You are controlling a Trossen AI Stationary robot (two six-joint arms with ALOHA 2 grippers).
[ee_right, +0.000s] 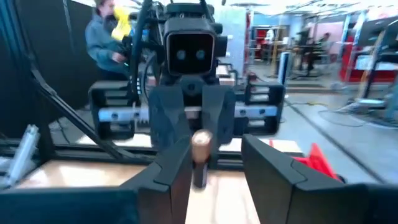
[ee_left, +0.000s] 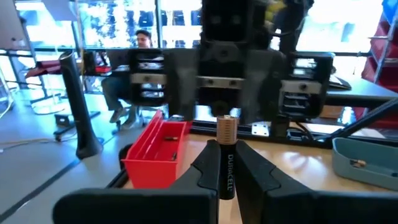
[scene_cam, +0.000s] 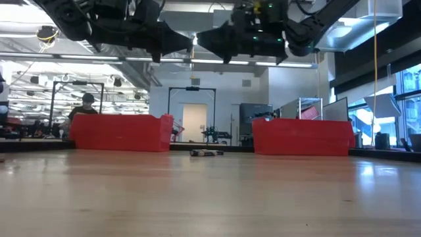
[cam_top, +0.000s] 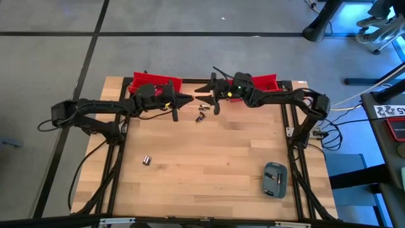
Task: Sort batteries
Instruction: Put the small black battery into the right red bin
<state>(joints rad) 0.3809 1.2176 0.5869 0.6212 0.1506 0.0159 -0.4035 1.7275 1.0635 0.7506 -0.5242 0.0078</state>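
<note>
Above the table's far middle, my two grippers face each other tip to tip. My left gripper (ee_left: 226,152) (cam_top: 188,100) is shut on one battery (ee_left: 226,168), black with a copper end. My right gripper (ee_right: 214,163) (cam_top: 201,92) is open, its fingers on either side of that battery's copper end (ee_right: 200,144). More batteries lie on the wood below the grippers (cam_top: 201,116) (scene_cam: 206,153) and at the near left (cam_top: 146,160). My left gripper pinches the battery's black body (ee_left: 226,180) between its two fingers, which point level toward the table's right. The battery lies along the fingers, and its copper end (ee_left: 226,127) sticks out past their tips. It hangs level, clear of the table. My right gripper has one finger (ee_right: 171,171) close beside the copper end; whether it touches, I cannot tell.
Two red bins stand at the table's far edge, one left (cam_top: 155,82) and one right (cam_top: 264,82); the left one (ee_left: 155,149) holds batteries. A grey-blue case (cam_top: 274,179) lies at the near right. People sit in the room beyond the table.
</note>
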